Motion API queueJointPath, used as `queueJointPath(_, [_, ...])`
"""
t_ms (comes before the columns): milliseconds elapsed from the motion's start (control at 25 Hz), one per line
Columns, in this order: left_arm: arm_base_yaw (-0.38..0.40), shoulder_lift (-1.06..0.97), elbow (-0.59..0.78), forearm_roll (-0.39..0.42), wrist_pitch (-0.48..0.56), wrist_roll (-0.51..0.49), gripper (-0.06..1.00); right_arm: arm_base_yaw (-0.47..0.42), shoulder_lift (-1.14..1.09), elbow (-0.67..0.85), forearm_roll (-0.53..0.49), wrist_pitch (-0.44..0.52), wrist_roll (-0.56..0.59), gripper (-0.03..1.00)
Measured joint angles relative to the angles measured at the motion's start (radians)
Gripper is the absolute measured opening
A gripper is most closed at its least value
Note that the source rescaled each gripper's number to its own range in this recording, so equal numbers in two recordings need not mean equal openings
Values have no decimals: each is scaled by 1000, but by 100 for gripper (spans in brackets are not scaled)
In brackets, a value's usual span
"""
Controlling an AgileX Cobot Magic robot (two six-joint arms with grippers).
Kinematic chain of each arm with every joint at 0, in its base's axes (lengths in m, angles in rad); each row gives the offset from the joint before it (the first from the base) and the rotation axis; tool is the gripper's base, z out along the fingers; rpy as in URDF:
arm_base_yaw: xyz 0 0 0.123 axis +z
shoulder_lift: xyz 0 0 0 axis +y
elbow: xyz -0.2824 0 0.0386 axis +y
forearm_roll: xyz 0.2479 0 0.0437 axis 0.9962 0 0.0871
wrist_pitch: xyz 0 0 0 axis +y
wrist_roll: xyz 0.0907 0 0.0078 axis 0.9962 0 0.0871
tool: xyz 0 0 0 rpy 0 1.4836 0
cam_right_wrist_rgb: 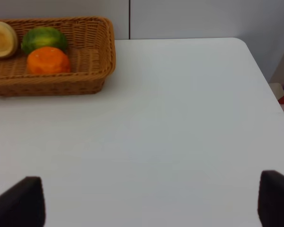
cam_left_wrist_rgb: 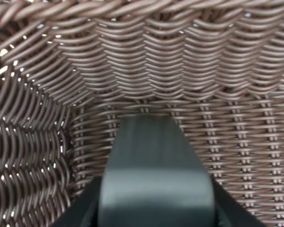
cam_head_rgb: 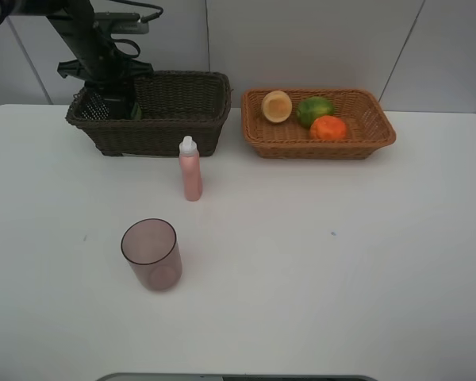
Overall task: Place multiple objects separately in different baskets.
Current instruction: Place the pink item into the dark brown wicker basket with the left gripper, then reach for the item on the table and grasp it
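My left gripper (cam_head_rgb: 113,103) reaches down into the left end of the dark brown basket (cam_head_rgb: 182,131). In the left wrist view it (cam_left_wrist_rgb: 156,215) is shut on the dark green pump bottle (cam_left_wrist_rgb: 156,170), close above the woven floor (cam_left_wrist_rgb: 236,142). The light tan basket (cam_head_rgb: 317,149) holds the peach-like fruit (cam_head_rgb: 277,105), green fruit (cam_head_rgb: 315,109) and orange fruit (cam_head_rgb: 328,127). The pink bottle (cam_head_rgb: 190,171) and the mauve cup (cam_head_rgb: 151,254) stand upright on the table. My right gripper (cam_right_wrist_rgb: 151,203) is open over bare table.
The white table (cam_head_rgb: 341,262) spreads around both baskets, which stand side by side at its back edge. The right wrist view shows the tan basket (cam_right_wrist_rgb: 85,80) with its fruits at the far left and the table's right edge (cam_right_wrist_rgb: 270,80).
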Motion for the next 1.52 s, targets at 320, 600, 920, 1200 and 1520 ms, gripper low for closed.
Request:
queueJointPath(320, [0, 0, -28, -11, 37, 5, 57, 0, 0, 0, 0, 0, 0, 100])
queueJointPath(600, [0, -13, -102, -25, 97, 5, 90, 0, 0, 0, 0, 0, 0, 100])
queueJointPath(920, [0, -87, -108, -36, 140, 48, 91, 0, 0, 0, 0, 0, 0, 100])
queueJointPath(1200, [-37, -154, -108, -92, 195, 134, 91, 0, 0, 0, 0, 0, 0, 100])
queueJointPath(1520, [-119, -223, -30, -88, 215, 122, 99, 0, 0, 0, 0, 0, 0, 100])
